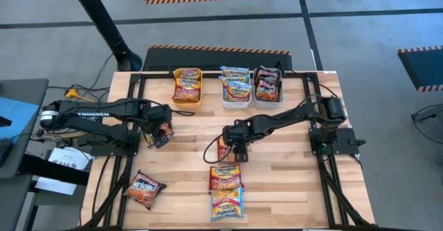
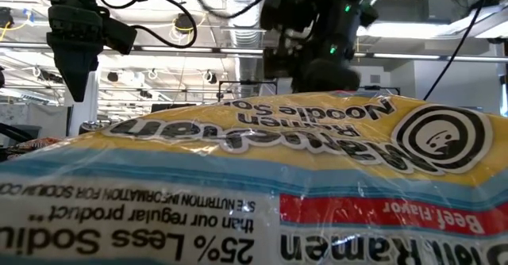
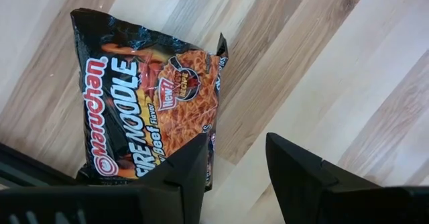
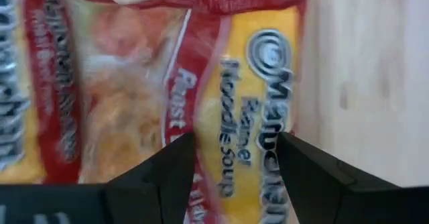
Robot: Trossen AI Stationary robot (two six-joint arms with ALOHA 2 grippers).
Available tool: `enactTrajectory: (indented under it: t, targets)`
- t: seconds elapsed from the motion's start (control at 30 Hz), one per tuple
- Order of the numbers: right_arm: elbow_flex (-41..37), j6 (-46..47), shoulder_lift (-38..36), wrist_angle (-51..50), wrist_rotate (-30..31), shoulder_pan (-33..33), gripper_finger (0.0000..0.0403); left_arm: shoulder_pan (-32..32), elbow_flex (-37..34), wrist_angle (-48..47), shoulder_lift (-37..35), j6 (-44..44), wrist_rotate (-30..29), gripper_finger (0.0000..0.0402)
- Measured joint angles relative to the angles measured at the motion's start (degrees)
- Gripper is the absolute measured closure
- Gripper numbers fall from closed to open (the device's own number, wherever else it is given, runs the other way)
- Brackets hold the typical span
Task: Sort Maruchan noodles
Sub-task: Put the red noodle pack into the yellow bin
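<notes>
A yellow-red packet [image 1: 223, 150] is lying mid-surface, half covered by the right gripper [image 1: 237, 150], whose jaws are standing open over it [image 4: 255, 103]. Two more packets [image 1: 225, 178] [image 1: 227, 203] are lying just below it, crowding the front edge. A dark packet [image 1: 144, 189] is sitting apart, front left. The left gripper [image 1: 161, 135] is hovering with jaws open. Three filled bins [image 1: 236, 104] are lining the back of the wooden surface [image 1: 291, 176].

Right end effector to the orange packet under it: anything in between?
Nothing visible. The right end effector hangs open straight over the orange-yellow packet at mid-table, only air between its fingers and the wrapper. The other loose packets lie clear of it.
</notes>
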Motion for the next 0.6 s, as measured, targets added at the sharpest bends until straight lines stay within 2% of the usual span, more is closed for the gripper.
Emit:
enactTrajectory:
  t: [0.13, 0.23, 0.6]
  targets:
    - [0.1, 0.1, 1.6, 1.4, -1.7, -0.3, 0.0174, 0.0, 0.0, 0.5, 0.0, 0.0, 0.0, 0.0264]
    - [0.2, 0.3, 2.5, 1.4, -2.1, -0.2, 0.0199, 0.0, 0.0, 0.8, 0.0, 0.0, 0.0, 0.0264]
    - [0.1, 1.1, 2.4, 2.4, -4.8, -0.8, 0.0383, 0.0, 0.0, 0.8, 0.0, 0.0, 0.0, 0.0264]
